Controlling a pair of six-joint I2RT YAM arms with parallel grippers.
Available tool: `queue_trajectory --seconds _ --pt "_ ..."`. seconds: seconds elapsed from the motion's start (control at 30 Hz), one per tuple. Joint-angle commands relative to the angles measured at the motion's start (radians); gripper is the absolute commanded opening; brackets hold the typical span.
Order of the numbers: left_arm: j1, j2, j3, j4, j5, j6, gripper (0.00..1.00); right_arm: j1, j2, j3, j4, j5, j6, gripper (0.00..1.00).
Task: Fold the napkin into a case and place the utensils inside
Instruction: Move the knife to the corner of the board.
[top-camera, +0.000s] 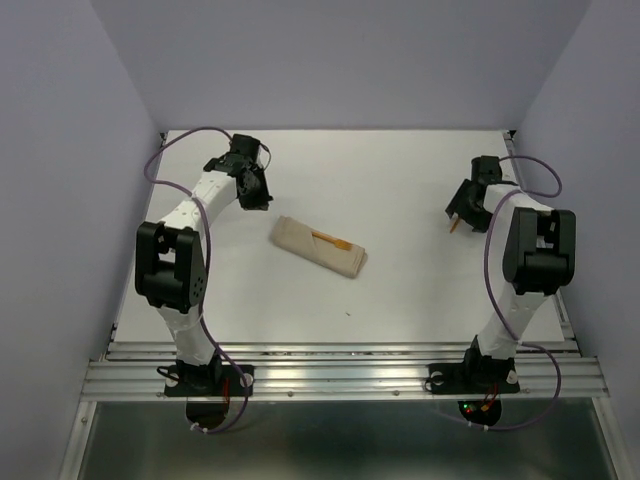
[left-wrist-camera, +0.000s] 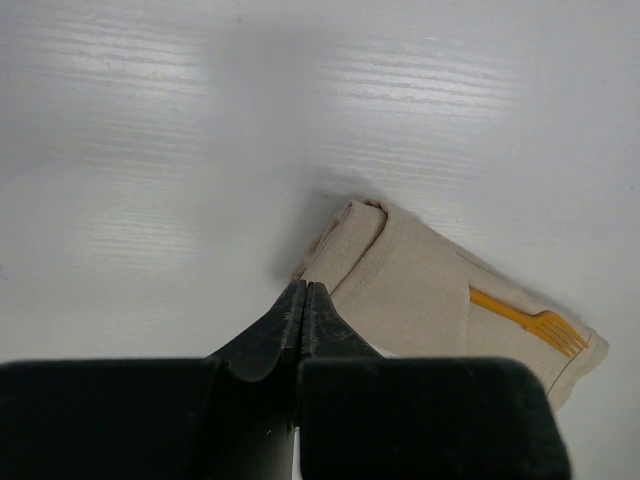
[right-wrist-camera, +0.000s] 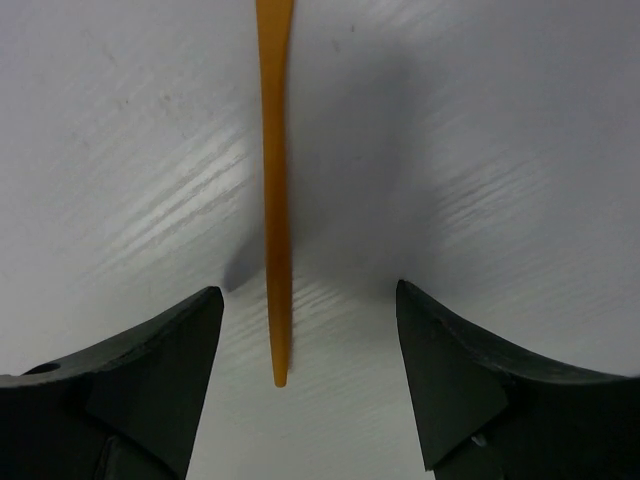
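Observation:
The napkin lies folded into a narrow tan case (top-camera: 320, 248) at the middle of the table, also in the left wrist view (left-wrist-camera: 420, 285). One orange utensil, a fork (top-camera: 330, 238), pokes out of the case's pocket, over its right half (left-wrist-camera: 530, 322). My left gripper (top-camera: 266, 203) hovers just left of the case, its fingers (left-wrist-camera: 303, 300) pressed together with nothing between them. A second orange utensil (right-wrist-camera: 275, 200) lies on the table at the far right (top-camera: 455, 226). My right gripper (right-wrist-camera: 308, 290) stands wide open around its near end (top-camera: 458, 213), touching neither side of it.
White table (top-camera: 400, 180) with lavender walls on three sides. The metal rail (top-camera: 340, 375) carrying both arm bases runs along the near edge. Purple cables loop beside each arm.

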Motion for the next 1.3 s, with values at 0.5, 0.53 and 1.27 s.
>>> queue_trajectory --seconds 0.5,0.53,1.27 --pt "0.004 -0.172 0.004 -0.076 -0.039 -0.008 0.07 0.156 0.295 0.37 0.196 -0.388 -0.115 0.7" --pt "0.004 -0.17 0.006 -0.081 -0.037 -0.009 0.07 0.167 0.283 0.382 0.197 -0.388 -0.151 0.7" --pt "0.0 -0.206 0.016 -0.11 -0.04 -0.031 0.07 0.064 0.395 0.553 0.142 -0.159 -0.281 0.86"
